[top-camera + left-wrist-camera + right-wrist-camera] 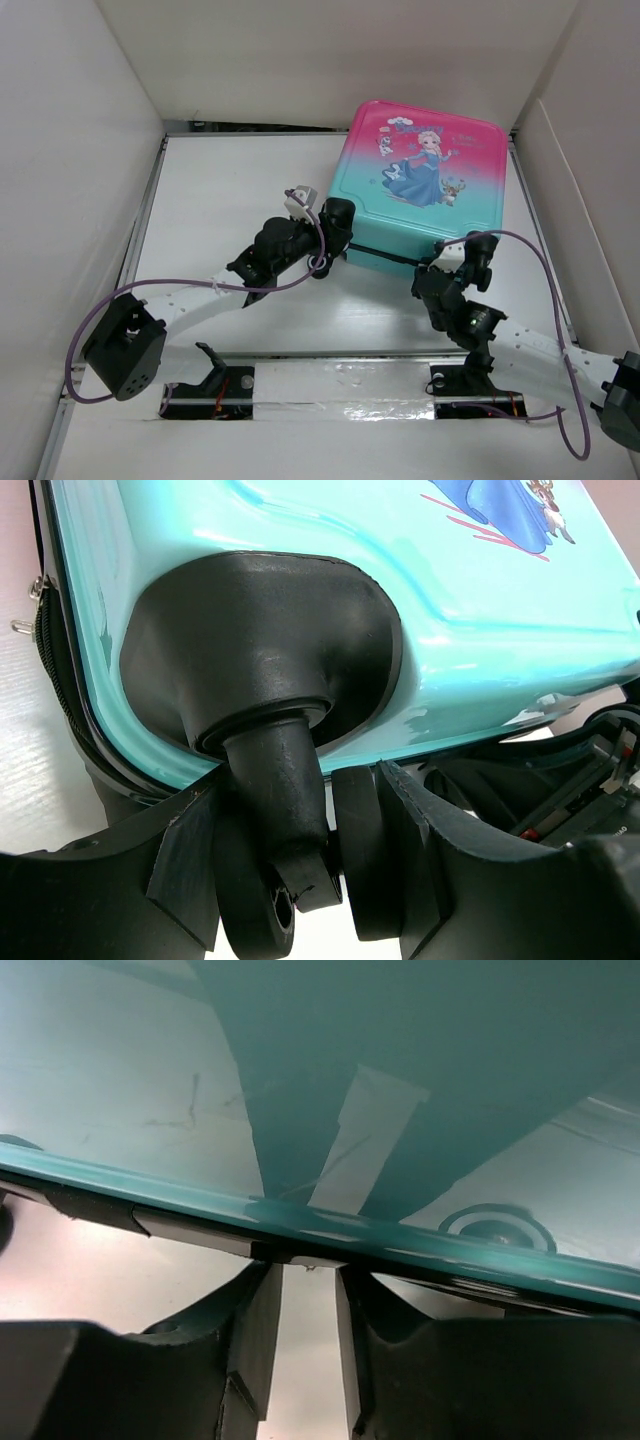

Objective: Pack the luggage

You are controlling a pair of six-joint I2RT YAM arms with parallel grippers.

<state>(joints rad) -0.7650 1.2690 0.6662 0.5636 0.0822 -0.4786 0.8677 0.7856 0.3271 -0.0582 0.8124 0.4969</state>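
The luggage (425, 175) lies flat and closed at the back right of the white table, princess print up, pink at the far side and teal towards me. My left gripper (335, 240) is at its near left corner. In the left wrist view the left gripper (300, 780) is shut on the black twin wheel (365, 850) under the teal shell (480, 580), one finger against each side. My right gripper (478, 245) is at the near right edge. In the right wrist view the right gripper (310, 1265) stands open by a narrow gap, tips up against the black trim under the teal shell (300, 1060), nothing between them.
White walls (80, 150) enclose the table on the left, back and right. The luggage's right side stands near the right wall (560, 180). A purple cable (530, 250) loops over the right arm. A rail (340, 385) with the arm bases runs along the near edge.
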